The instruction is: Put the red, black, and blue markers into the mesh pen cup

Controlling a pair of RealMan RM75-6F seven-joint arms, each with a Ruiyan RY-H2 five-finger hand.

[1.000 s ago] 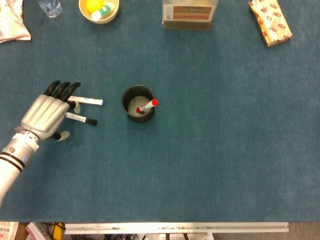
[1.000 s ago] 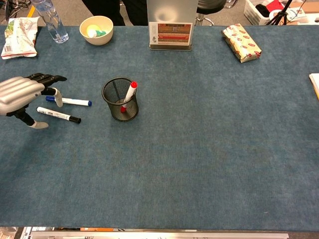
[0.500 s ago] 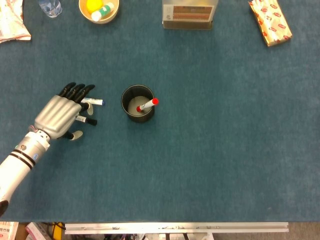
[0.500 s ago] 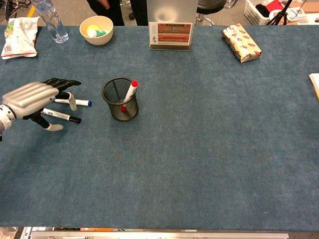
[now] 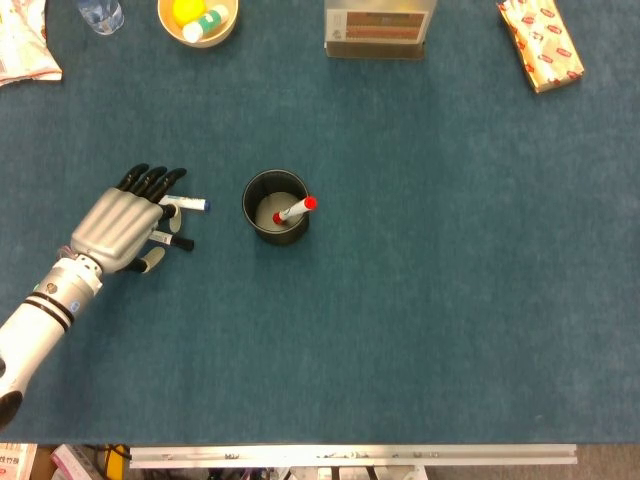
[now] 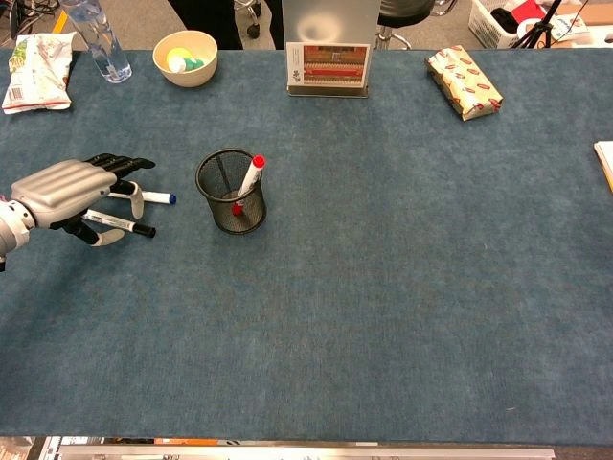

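A: Already got red marker (image 6: pixel 250 175) in cup (image 6: pixel 231 203), leaning on rim, cap up. Blue (image 5: pixel 193 204) and black (image 5: pixel 177 241) flat on surface (image 5: pixel 420 300), just left of cup.

B: Left hand (image 5: pixel 122 223)?

A: Hovering palm-down over both barrels, fingers (image 6: pixel 123 163) extended side by side toward cup. Holding nothing visible. Can't tell contact with black from either view. Looks lined up for black pick, judging by thumb low near it.

B: Right hand?

A: Not visible.
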